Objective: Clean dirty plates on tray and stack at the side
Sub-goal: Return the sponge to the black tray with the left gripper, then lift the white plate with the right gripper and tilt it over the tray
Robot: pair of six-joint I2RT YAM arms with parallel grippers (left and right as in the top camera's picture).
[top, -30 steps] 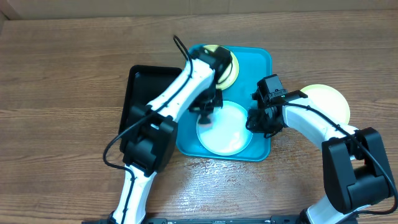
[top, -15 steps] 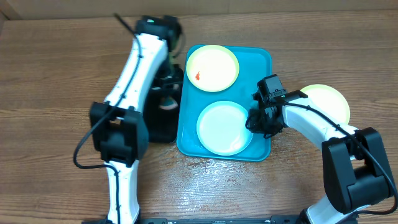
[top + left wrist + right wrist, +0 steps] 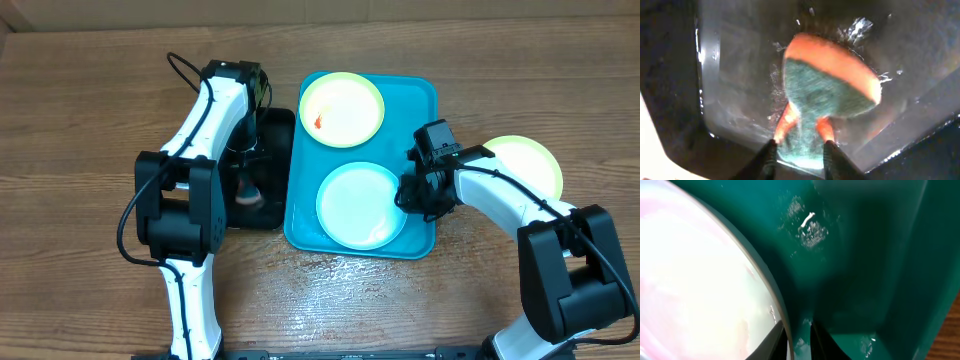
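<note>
Left wrist view: the left tool (image 3: pixel 800 144) is letting go of a sponge (image 3: pixel 827 85), its length running out from the fingers, dipped in the wet black tray (image 3: pixel 278 150), likely for rinsing. The right tool (image 3: pixel 797 332) sits at the rim of the white plate (image 3: pixel 360 205) on the blue tray (image 3: pixel 420 95), probably steadying it; whether it grips, I cannot tell. Plates lie flat, face up: smeared plate (image 3: pixel 345 105) behind, third plate (image 3: pixel 525 160) aside on the worktop (image 3: pixel 90 120). The blue tray's length runs near to far.

Black tray (image 3: pixel 278 165) on wooden table (image 3: pixel 80 150), wet inside; orange sponge (image 3: pixel 830 85), green scouring face, in it.
</note>
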